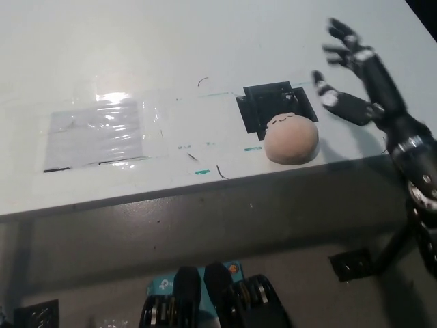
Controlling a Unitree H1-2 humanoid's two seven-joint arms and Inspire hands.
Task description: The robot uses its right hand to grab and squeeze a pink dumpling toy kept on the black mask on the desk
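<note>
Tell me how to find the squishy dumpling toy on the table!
Look along the white desk to its near edge on the right side, where a black mask is taped flat. The pink dumpling toy sits on that patch's front corner. It is the only round, soft lump there, with a tiny smiling face.
</note>
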